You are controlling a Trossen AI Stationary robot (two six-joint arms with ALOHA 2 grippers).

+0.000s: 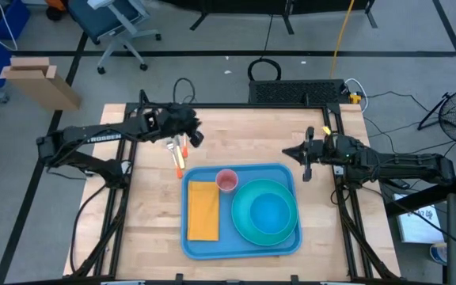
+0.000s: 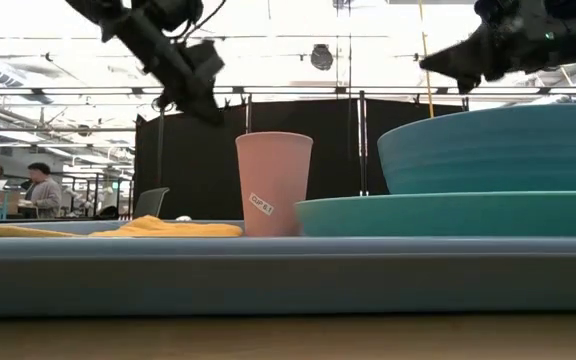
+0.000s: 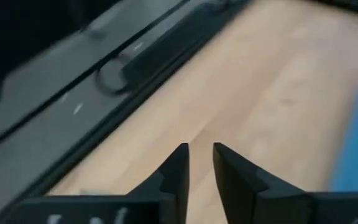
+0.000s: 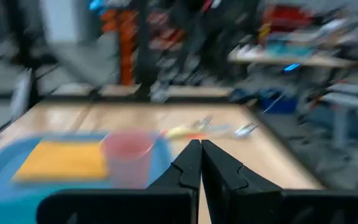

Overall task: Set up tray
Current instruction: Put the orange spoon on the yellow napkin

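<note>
On the wooden table (image 1: 149,229), seen from above, the left arm reaches in from the left edge, and the left gripper (image 1: 197,138) hangs above the boards near the far side. Its fingers (image 3: 178,171) stand a narrow gap apart with bare wood showing between them; they grasp nothing. Just beside and slightly nearer than that gripper, loose cutlery lies on the wood: a piece with an orange handle (image 1: 179,164), one with a yellow handle (image 1: 185,148), and a pale utensil (image 1: 170,144) whose kind is hard to tell.

Toward the middle sits the tray (image 1: 241,248), a large blue rectangle with a raised rim, lying flat on the near half of the table between the two arms. At its left end rests a folded yellow cloth (image 1: 203,210). A pink cup (image 1: 226,180) stands upright at the tray's far edge, just beside the cloth. Filling the right part of the tray is a round teal plate (image 1: 244,226) with a teal bowl (image 1: 271,212) sitting on it.

From table height, the tray's rim crosses the foreground and hides the bases of the cup and plate.

Farther right, the right gripper (image 1: 304,153) hovers above the table just off the tray's far right corner, its fingers pressed together, carrying nothing. Its arm stretches back to the right edge.
</note>
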